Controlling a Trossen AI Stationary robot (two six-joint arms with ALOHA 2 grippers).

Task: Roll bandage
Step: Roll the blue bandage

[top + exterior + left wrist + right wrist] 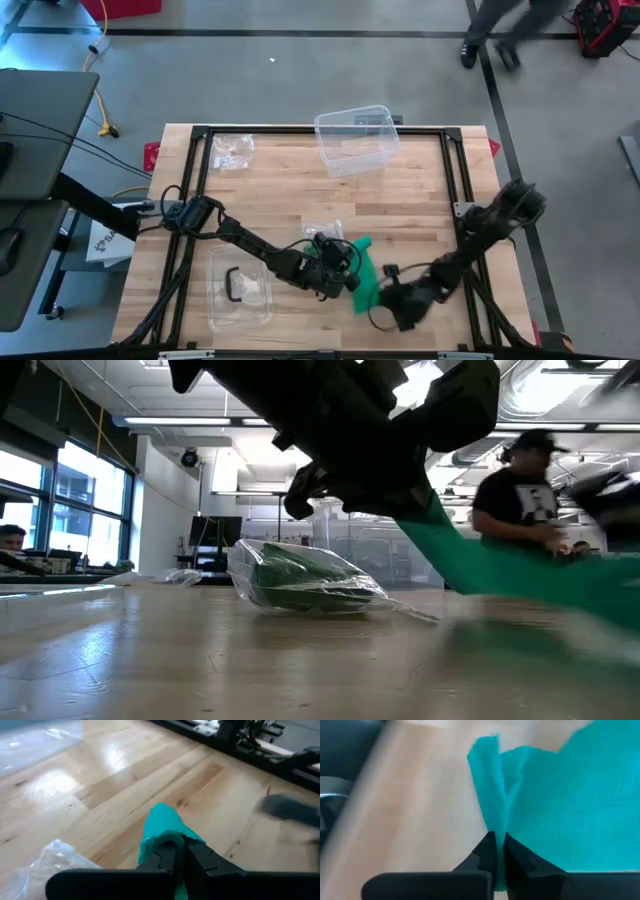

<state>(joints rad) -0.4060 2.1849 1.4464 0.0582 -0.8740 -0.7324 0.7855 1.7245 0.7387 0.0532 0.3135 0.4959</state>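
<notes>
Bandage [365, 283] hangs stretched between both grippers, lifted off the worktop [420, 200] near its front edge. Left gripper [180, 851] has its fingers clenched on one bunched end; right gripper [499, 840] has pinched a fold of the other end. Holding both ends probably keeps the strip taut and straight so it can be wound evenly. A bagged green item [300, 582] lies behind. No brands, labels or writing can be read.

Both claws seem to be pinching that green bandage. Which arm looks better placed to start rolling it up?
Probably the left. The left gripper pinches the green bandage at its narrow end. The right gripper is shut on the wider part, suited to holding it taut.
</notes>
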